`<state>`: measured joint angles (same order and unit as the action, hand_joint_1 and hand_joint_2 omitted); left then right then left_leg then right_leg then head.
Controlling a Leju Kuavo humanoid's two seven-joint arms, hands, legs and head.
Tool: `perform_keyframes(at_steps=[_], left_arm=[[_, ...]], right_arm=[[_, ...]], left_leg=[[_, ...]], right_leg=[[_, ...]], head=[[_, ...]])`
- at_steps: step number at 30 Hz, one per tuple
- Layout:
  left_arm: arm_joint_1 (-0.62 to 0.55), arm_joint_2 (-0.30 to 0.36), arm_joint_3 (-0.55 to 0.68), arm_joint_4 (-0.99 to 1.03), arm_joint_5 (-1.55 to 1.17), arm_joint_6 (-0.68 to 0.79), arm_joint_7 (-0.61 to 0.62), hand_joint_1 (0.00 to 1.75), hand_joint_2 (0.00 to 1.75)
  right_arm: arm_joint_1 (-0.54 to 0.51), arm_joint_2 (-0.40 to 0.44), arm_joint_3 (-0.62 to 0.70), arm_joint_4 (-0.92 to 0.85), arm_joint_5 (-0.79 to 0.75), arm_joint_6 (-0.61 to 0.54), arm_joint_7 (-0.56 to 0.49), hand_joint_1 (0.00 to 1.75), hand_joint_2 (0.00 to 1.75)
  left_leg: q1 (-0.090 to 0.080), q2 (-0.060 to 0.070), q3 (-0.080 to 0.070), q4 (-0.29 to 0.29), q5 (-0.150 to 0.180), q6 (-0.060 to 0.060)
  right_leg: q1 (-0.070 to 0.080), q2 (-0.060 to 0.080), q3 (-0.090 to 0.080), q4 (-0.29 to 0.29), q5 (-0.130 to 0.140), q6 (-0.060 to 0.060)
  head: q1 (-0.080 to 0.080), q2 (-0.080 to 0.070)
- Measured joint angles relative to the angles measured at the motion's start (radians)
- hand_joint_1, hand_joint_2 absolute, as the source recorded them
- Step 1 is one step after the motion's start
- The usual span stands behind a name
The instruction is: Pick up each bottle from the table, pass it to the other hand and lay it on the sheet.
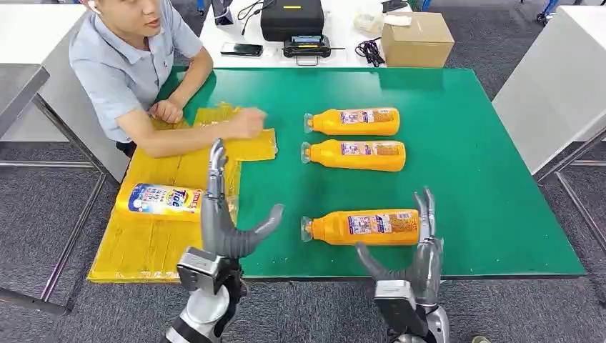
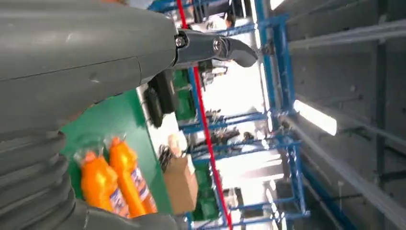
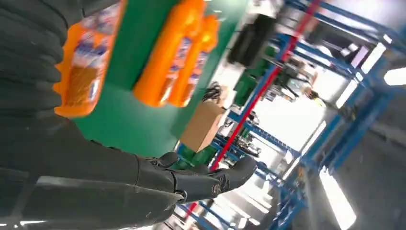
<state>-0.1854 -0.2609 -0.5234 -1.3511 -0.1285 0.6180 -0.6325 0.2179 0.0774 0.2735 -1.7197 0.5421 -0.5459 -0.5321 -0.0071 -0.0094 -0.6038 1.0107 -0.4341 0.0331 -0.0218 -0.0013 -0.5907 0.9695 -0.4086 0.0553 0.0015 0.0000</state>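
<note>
Head view: both the left hand (image 1: pixel 227 214) and right hand (image 1: pixel 416 250) are held empty, fingers spread. Three orange bottles (image 1: pixel 361 227) lie on the green table (image 1: pixel 486 179); one bottle (image 1: pixel 161 200) lies on the yellow sheet (image 1: pixel 143 246), far left.

Two orange bottles (image 2: pixel 112 184) on green table (image 2: pixel 112 120), cardboard box (image 2: pixel 181 184) nearby.

Tide bottle (image 1: pixel 163 201): its end toward the green table (image 1: pixel 486 179) is hidden behind the left hand (image 1: pixel 223 214).
Near orange bottle (image 1: pixel 361 227): base end partly covered by the right hand (image 1: pixel 418 257); label print too small to be read.
Yellow sheet (image 1: pixel 154 246): far part covered by the person's forearm (image 1: pixel 189 136).
Cardboard box (image 1: pixel 416 39): top clear of the picture's edge.
</note>
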Motion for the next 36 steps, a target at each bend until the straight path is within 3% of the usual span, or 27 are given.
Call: perform_keyframes(at_steps=[6, 18, 25, 36], left_arm=[[-0.012, -0.008, -0.035, 0.038, 0.0, -0.004, 0.032, 0.0, 1.75], [0.011, -0.01, -0.057, 0.05, -0.05, -0.022, 0.082, 0.0, 1.75], [0.026, -0.01, -0.061, 0.061, -0.06, -0.037, 0.097, 0.0, 1.75], [0.024, -0.013, -0.094, 0.081, -0.058, -0.047, 0.116, 0.0, 1.75]], right_arm=[[-0.02, -0.084, -0.001, 0.075, 0.275, -0.038, 0.15, 0.0, 1.75], [-0.097, -0.233, -0.047, 0.272, 0.542, -0.006, 0.276, 0.0, 1.75], [-0.186, -0.304, -0.047, 0.401, 0.594, 0.078, 0.313, 0.0, 1.75], [-0.317, -0.323, -0.025, 0.569, 0.601, 0.11, 0.305, 0.0, 1.75]], left_leg=[[0.0, 0.0, -0.001, 0.0, 0.0, 0.0], [-0.001, 0.0, -0.001, 0.0, 0.0, 0.0], [0.0, 0.0, -0.001, 0.0, 0.0, 0.0], [0.0, 0.0, -0.001, 0.0, 0.0, 0.0]], right_leg=[[0.0, 0.0, 0.0, 0.0, 0.0, 0.0], [0.0, 0.0, 0.0, 0.0, 0.0, 0.0], [0.0, 0.0, 0.0, 0.0, 0.0, 0.0], [0.0, 0.0, 0.0, 0.0, 0.0, 0.0]], head=[[0.0, 0.0], [-0.001, 0.0], [0.0, 0.0], [-0.001, 0.0]])
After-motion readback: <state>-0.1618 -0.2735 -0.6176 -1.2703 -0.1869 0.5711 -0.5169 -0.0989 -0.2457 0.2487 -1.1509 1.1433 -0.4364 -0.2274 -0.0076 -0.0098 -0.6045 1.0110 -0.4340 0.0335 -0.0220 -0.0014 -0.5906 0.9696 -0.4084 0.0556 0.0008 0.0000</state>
